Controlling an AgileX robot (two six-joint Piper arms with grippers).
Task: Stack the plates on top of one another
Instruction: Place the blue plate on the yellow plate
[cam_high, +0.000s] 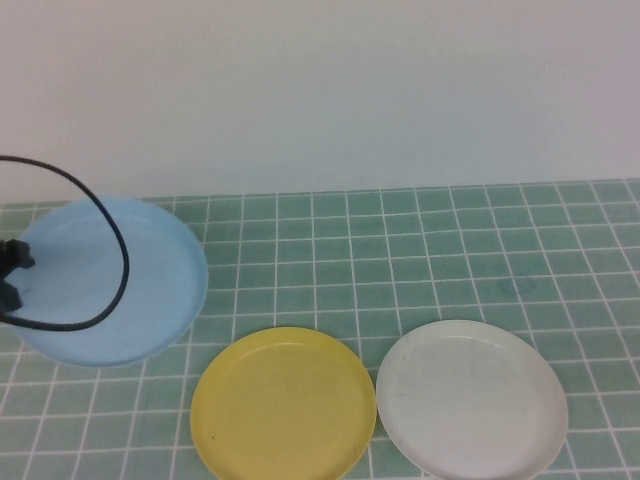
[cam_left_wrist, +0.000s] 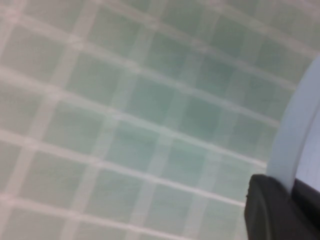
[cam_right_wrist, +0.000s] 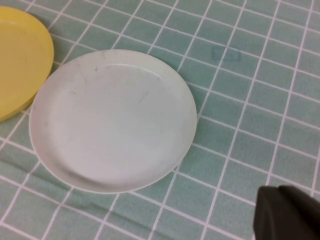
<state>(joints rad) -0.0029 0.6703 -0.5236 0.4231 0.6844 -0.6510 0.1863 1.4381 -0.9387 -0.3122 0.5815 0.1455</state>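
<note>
The light blue plate (cam_high: 120, 285) is at the left of the green tiled table. My left gripper (cam_high: 10, 272) is at its left rim, shut on the rim (cam_left_wrist: 295, 145), which runs between the black fingers (cam_left_wrist: 265, 210); I cannot tell whether the plate is lifted. The yellow plate (cam_high: 283, 403) lies at the front centre. The white plate (cam_high: 470, 398) lies just right of it, touching it, and takes up the left and middle of the right wrist view (cam_right_wrist: 112, 120). My right gripper (cam_right_wrist: 292, 215) is out of the high view; it hovers beside the white plate, fingers together and empty.
A black cable (cam_high: 118, 262) from the left arm loops over the blue plate. A white wall stands behind the table. A faint mark (cam_high: 518, 287) shows on a tile at the right. The yellow plate's edge (cam_right_wrist: 20, 60) shows in the right wrist view.
</note>
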